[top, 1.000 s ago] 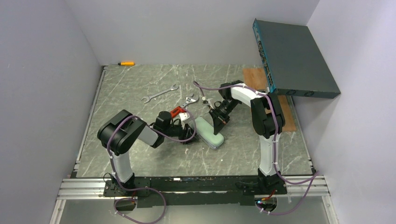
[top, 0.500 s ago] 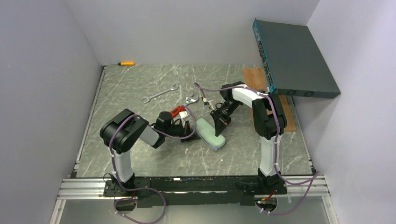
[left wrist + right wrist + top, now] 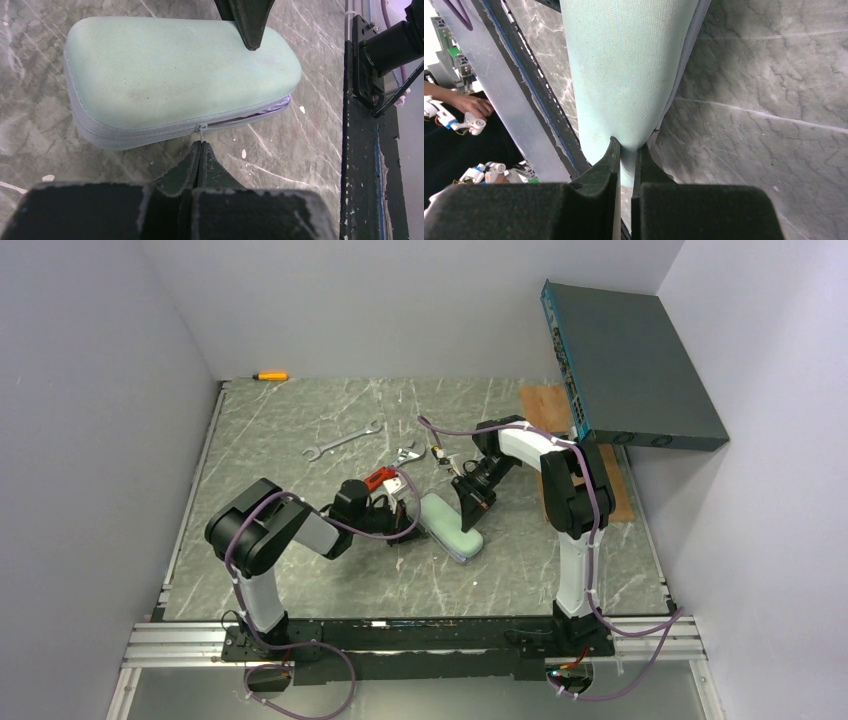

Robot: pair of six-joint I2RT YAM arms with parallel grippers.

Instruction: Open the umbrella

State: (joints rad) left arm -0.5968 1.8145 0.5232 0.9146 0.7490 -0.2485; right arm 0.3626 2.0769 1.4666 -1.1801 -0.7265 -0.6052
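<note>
Change: left end effector (image 3: 200, 146) has closed, tips pinched together just below zipper pull (image 3: 201, 128); mint case (image 3: 170, 75) unmoved | right end effector (image 3: 626, 148) clamps case end | umbrella (image 3: 281, 104): lavender sliver in open seam, inside case | grey marbled counter (image 3: 300, 560); wrench (image 3: 343, 440), orange screwdriver (image 3: 270, 376) at far edge; pale walls (image 3: 400, 310)

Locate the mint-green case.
Top view, mid-table: the mint-green case lies between the left end effector, at its zipper, and the right end effector, pinching its edge.

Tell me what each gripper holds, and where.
The right gripper pinches the mint case by its end rim. The left gripper is shut at the zipper pull; whether it grips it cannot be told.
</note>
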